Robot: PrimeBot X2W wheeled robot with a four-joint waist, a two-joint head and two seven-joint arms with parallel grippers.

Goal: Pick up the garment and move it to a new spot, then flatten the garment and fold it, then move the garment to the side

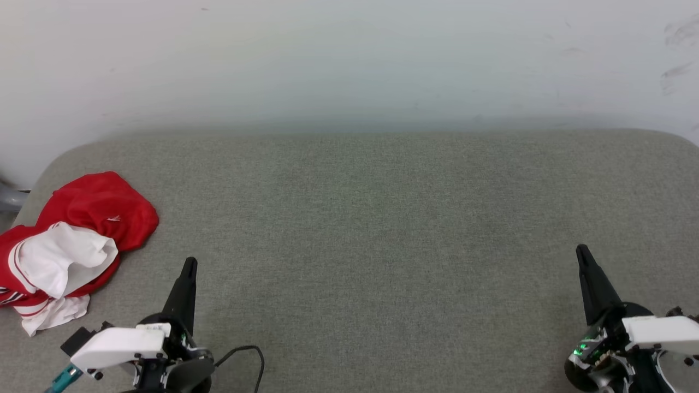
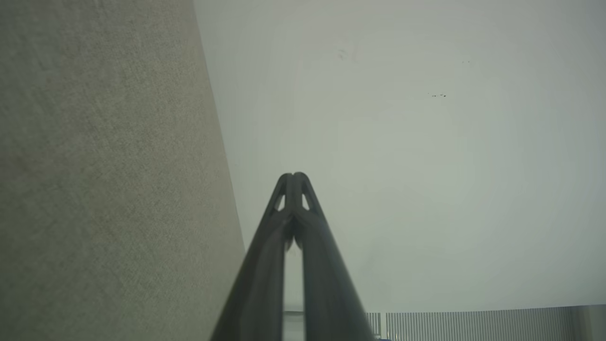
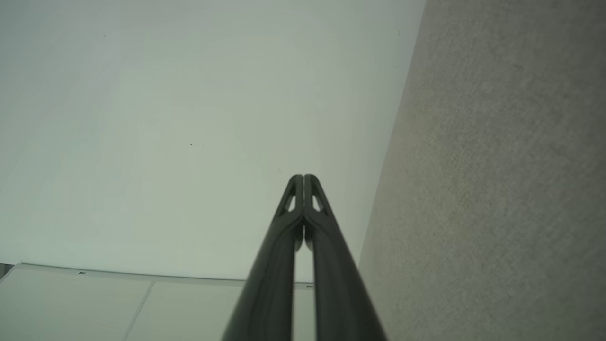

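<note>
The garment (image 1: pixel 71 240) lies crumpled in a heap at the left edge of the grey fabric surface, red cloth with a white sleeve and striped trim showing on top. My left gripper (image 1: pixel 189 263) is shut and empty, its tips just right of the heap and apart from it. At the lower right my right gripper (image 1: pixel 582 250) is also shut, holding nothing. In the left wrist view the left gripper (image 2: pixel 294 176) has its tips pressed together against a pale wall. The right wrist view shows the right gripper (image 3: pixel 303 177) closed the same way.
The grey fabric surface (image 1: pixel 371 229) stretches wide between both arms, with rounded far corners. A white wall (image 1: pixel 349 60) rises right behind it. A black cable (image 1: pixel 246 352) loops beside the left wrist.
</note>
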